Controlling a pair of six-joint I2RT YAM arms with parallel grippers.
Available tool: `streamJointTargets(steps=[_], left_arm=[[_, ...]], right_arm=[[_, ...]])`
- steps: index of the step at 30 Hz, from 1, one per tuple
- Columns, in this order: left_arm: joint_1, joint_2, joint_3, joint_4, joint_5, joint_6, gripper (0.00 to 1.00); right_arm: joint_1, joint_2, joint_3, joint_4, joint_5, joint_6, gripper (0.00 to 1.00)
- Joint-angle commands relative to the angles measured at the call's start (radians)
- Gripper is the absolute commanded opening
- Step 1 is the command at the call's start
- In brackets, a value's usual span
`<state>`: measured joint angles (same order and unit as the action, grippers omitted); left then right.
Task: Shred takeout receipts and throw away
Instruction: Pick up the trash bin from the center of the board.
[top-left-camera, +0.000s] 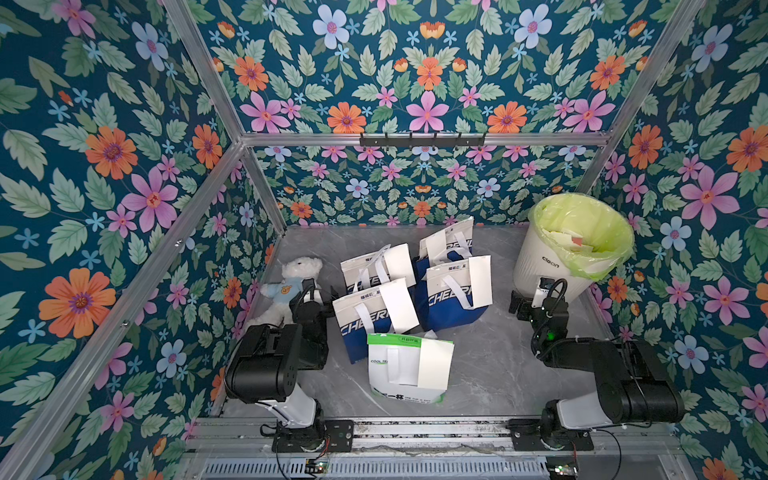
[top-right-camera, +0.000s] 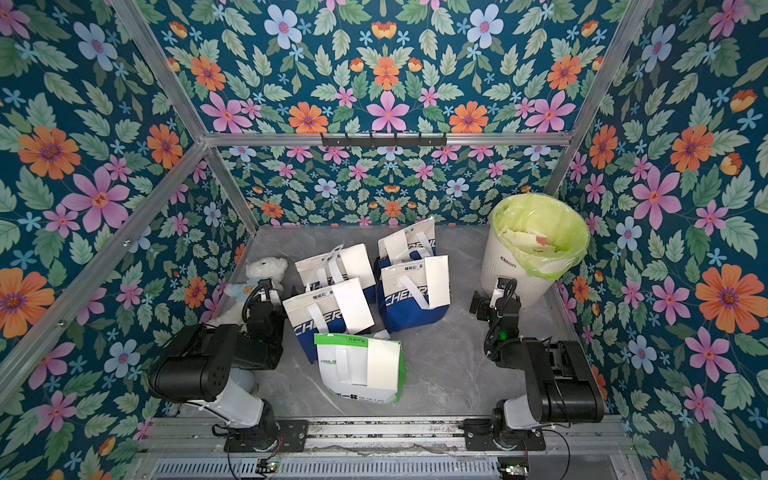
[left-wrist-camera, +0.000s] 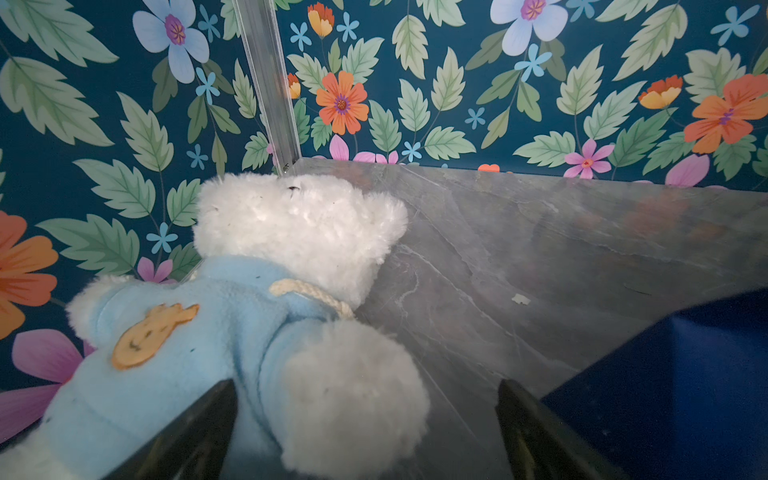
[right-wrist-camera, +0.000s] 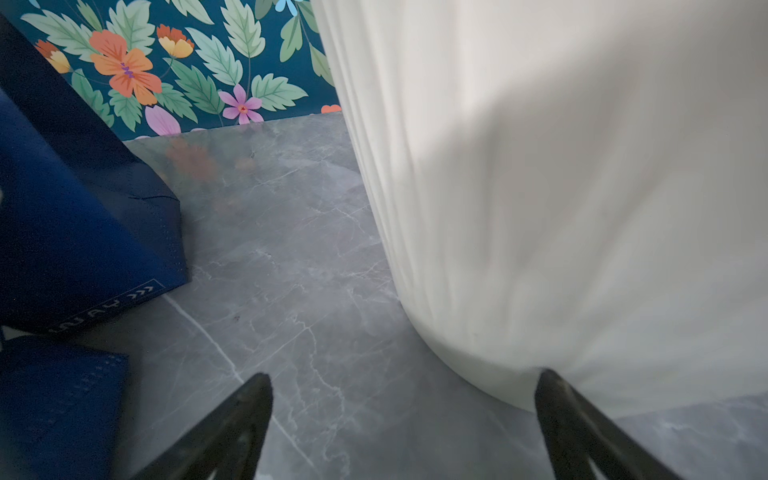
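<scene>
The surface (top-left-camera: 490, 365) is grey with pale marble veins. It is boxed in by walls (top-left-camera: 424, 83) papered in dark teal with green leaves and orange, pink and blue flowers, and edged with an aluminium frame (top-left-camera: 291, 139). A black hook rail (top-left-camera: 422, 140) is fixed to the back bar.

A white bin (top-left-camera: 540, 266) with a yellow-green liner (top-left-camera: 594, 257) stands in one back corner, with paper scraps inside. Five bags (top-left-camera: 449, 307) stand beside the bin, toward the middle. The takeout receipts (top-left-camera: 434, 365) are white sheets, one lying against each bag's face. Beyond the bags from the bin, a teddy bear (top-left-camera: 291, 282) leans against the opposite wall.

The right hand (right-wrist-camera: 403, 376) sits at the bin's foot, spread wide and holding nothing. The left hand (left-wrist-camera: 365, 386), by the bear, is equally wide open and empty.
</scene>
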<state>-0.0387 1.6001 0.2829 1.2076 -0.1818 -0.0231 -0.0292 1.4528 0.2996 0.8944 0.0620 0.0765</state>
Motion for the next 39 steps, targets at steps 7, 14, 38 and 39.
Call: streamJointTargets(steps=[7, 14, 38, 39], left_arm=[[-0.022, -0.217, 0.011, -0.211, -0.173, -0.015, 0.99], [-0.023, -0.692, 0.032, -0.643, -0.483, -0.241, 0.99], [-0.026, -1.11, 0.604, -1.527, 0.715, -0.111, 0.99], [-0.027, -1.085, 0.643, -1.542, 0.726, -0.097, 0.99]], right_arm=[[0.018, -0.061, -0.052, 0.082, 0.147, 0.025, 0.99], [0.038, -0.611, 0.109, -0.771, 0.309, 0.434, 0.99], [0.037, -0.222, 1.554, -2.172, -0.25, 0.427, 0.92], [0.037, -0.162, 1.633, -2.217, -0.219, 0.407, 0.92]])
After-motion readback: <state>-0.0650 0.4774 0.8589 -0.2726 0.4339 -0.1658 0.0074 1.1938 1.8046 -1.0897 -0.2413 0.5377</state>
